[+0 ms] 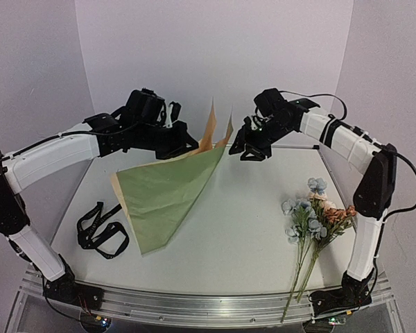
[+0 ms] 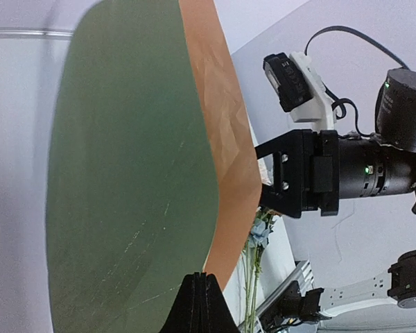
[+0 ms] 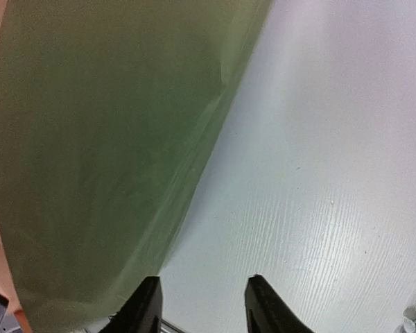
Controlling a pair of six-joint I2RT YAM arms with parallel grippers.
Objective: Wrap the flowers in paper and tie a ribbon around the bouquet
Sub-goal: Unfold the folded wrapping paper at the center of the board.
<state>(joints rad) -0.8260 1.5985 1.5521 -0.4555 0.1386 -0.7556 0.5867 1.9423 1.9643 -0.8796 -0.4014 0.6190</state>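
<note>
From above, the ribbon point(image 1: 100, 229) at 8 o'clock is too small for its lettering to be read. The fingertips of the left gripper point(image 1: 193, 147) merge with its dark body. In the left wrist view, the paper point(image 2: 132, 173) runs off at 12 and 6 o'clock and covers all but a sliver of the flowers point(image 2: 258, 236) at 5 o'clock. In the right wrist view, the paper point(image 3: 104, 152) is blurred and cut off at 12 and 9 o'clock. The right gripper point(image 3: 203, 281) has its fingers point(image 3: 149, 305) cropped at 6 o'clock. A pale scrap point(image 3: 414, 325) at 4 o'clock cannot be identified.
</note>
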